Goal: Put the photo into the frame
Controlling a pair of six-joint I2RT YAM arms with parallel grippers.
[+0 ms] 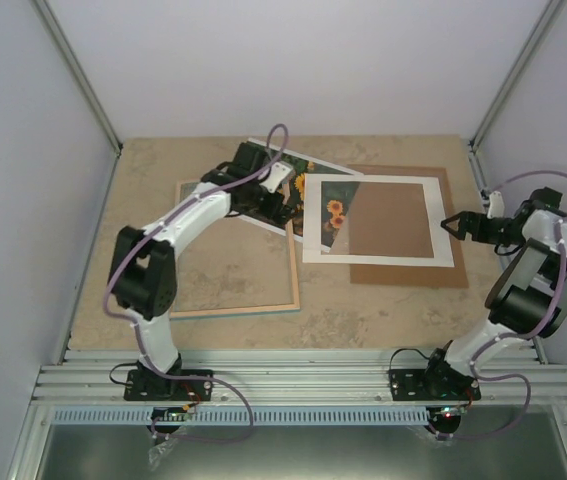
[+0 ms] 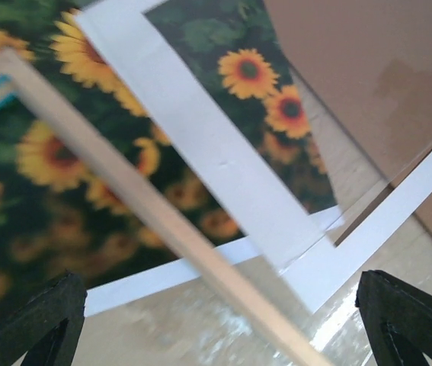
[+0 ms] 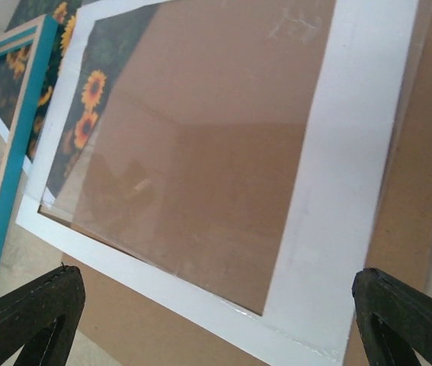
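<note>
Looking down on a beige stone-patterned table (image 1: pixel 383 320) filling the middle of the top view. Finding the frame (image 1: pixel 243 260) lying flat at left centre there, light wood rim showing, and catching a blue strip of it along the left edge of the right wrist view. Seeing a brown backing board (image 1: pixel 408 275) lying flat at right centre, apart from the frame. Seeing a white mat (image 1: pixel 378 258) resting on that board, overhanging its left side and covering the photo's right part. Locating the photo (image 1: pixel 331 212) tilted at upper centre, between frame and board, mostly outside the frame's opening, its lower left part overlapping the frame's upper right corner; not telling which lies on top. Spotting the left gripper (image 2: pixel 216 278) hovering over that corner, jaws standing wide apart, gripping nothing. Spotting the right gripper (image 3: pixel 214 271) hanging just beside the mat's right edge at right centre of the top view, jaws likewise spread wide, holding nothing.
</note>
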